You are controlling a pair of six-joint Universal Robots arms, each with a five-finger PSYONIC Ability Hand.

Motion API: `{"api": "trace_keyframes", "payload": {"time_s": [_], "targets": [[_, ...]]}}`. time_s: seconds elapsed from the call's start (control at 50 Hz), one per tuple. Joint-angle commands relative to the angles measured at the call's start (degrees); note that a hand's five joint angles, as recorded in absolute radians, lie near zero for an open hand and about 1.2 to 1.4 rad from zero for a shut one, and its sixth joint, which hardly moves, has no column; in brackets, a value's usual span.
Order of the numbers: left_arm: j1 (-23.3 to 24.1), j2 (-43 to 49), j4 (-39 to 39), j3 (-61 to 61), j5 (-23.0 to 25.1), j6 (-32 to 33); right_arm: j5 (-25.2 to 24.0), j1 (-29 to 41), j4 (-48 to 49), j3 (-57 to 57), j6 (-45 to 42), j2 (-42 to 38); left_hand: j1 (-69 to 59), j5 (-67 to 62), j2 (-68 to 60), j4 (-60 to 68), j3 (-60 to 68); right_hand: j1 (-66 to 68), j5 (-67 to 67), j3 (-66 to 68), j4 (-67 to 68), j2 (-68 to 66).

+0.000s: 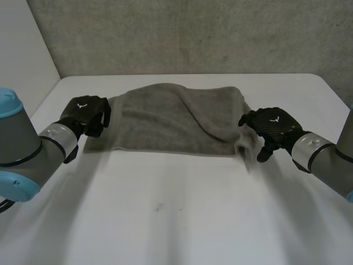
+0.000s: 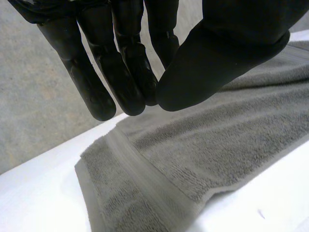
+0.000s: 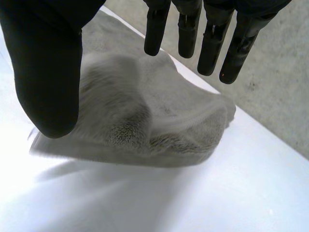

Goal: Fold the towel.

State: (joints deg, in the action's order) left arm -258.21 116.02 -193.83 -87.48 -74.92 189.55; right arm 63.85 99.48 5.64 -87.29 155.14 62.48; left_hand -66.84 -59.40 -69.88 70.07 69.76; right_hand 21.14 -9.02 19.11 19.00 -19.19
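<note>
Under left hand (image 1: 85,113), fingers straight and close to thumb, pinching nothing: banded end of grey towel (image 1: 165,124). Under right hand (image 1: 274,128), fingers spread, thumb apart: rumpled opposite end.

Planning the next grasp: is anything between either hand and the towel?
Nothing visible does. The left hand is nearly closed at one end of the towel, the right hand open at the other.
</note>
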Motion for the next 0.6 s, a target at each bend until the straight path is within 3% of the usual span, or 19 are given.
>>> {"api": "trace_keyframes", "payload": {"time_s": [0.02, 0.14, 0.26, 0.32, 0.44, 0.48, 0.52, 0.54, 0.58, 0.6], "targets": [[0.0, -0.4, -0.2, -0.1, -0.3, -0.5, 5.0, 0.0, -2.2, -0.7, 8.8, 3.3, -13.2, -10.6, -10.1, 9.9, 10.2, -0.6, -1.5, 1.4, 1.5, -1.3], [0.0, -0.1, -0.4, -0.9, -0.4, -0.7, 8.7, 0.1, -2.6, -1.5, 18.4, 6.2, -13.2, -10.6, -10.1, 9.9, 10.2, -0.6, -1.5, 1.4, 1.5, -1.3], [0.0, -0.2, -1.0, -1.7, -0.4, -0.7, 9.3, 1.1, -2.2, -2.3, 24.8, 6.4, -13.2, -10.6, -10.1, 9.9, 10.2, -4.8, 2.7, -2.8, -2.7, 2.9], [0.1, -0.3, -1.2, -1.8, -0.5, -0.7, 9.5, 1.9, -1.9, -3.1, 25.6, 6.3, -6.4, -3.9, -3.4, 3.2, 3.5, -5.2, 3.1, -3.1, -3.0, 3.2], [0.2, -0.4, -1.2, -1.8, -0.6, -1.4, 15.5, 7.0, 2.6, -4.8, 26.3, 3.7, 3.6, 6.2, 6.7, -6.9, -6.6, -5.2, 3.1, -3.1, -3.0, 3.2], [0.1, -0.5, -1.1, -1.9, -0.6, -2.0, 16.7, 8.0, 3.9, -5.2, 26.2, 2.7, 7.7, 10.2, 10.7, -10.9, -10.6, -5.5, 3.4, -3.5, -3.4, 3.6], [-0.1, -0.5, -1.2, -2.2, -0.6, -3.0, 18.1, 9.7, 6.1, -5.3, 25.9, 0.8, 23.1, 25.6, 26.1, -26.3, -26.0, -5.8, 3.7, -3.8, -3.7, 3.9], [-0.1, -0.5, -1.2, -2.2, -0.6, -3.1, 18.1, 9.7, 6.1, -5.3, 25.9, 0.8, 23.2, 25.7, 26.2, -26.4, -26.1, -5.8, 3.7, -3.8, -3.7, 3.9], [0.0, -0.3, -1.2, -2.3, -0.6, -3.4, 18.7, 10.8, 8.1, -4.6, 25.6, -2.1, 42.3, 44.8, 45.3, -45.5, -45.2, -5.7, 3.6, -3.6, -3.5, 3.7], [0.0, -0.3, -1.2, -2.3, -0.6, -3.4, 18.7, 10.8, 8.1, -4.6, 25.6, -2.1, 42.3, 44.9, 45.4, -45.6, -45.2, -5.7, 3.6, -3.6, -3.5, 3.7]]}}
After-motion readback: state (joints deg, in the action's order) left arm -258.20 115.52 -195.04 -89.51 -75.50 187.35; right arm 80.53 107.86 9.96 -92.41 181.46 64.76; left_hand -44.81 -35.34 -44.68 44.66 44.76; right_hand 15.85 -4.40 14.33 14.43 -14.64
